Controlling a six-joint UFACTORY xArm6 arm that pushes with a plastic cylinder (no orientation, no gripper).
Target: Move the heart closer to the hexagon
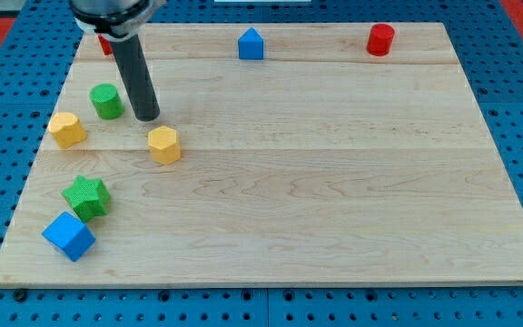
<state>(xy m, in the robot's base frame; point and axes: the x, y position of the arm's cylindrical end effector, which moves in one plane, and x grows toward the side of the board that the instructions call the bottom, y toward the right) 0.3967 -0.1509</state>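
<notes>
**Operator:** Where's the tool right now, and is it carrying anything?

**Spotter:** You've got no jaws to open or close. The arm ends in a straight dark rod, and my tip (149, 118) rests bare on the pale wooden board (334, 182), holding nothing. It sits in the upper part of the view's left, just to the right of the green cylinder block (107, 101) and just above the yellow hexagon block (163, 144). You'll see a small gap between the tip and each of them; it touches neither.

**Operator:** And the heart?

**Spotter:** Your yellow heart-shaped block (66, 129) lies near the board's left edge, below and left of the green cylinder. The hexagon lies to its right and a touch lower, with bare wood between them. They're near each other but apart.

**Operator:** What else is on the board?

**Spotter:** Lower on the view's left you'll find a green star-shaped block (86, 196), and just below it a blue cube block (68, 235) close to the bottom-left corner; those two look to be touching or nearly so, and I cannot tell which. Along the top edge there's a blue house-shaped block (251, 44) near the middle and a red cylinder block (380, 39) toward the right. Another red block (104, 45) peeks out behind the rod at the top left; its shape is hidden from you.
</notes>
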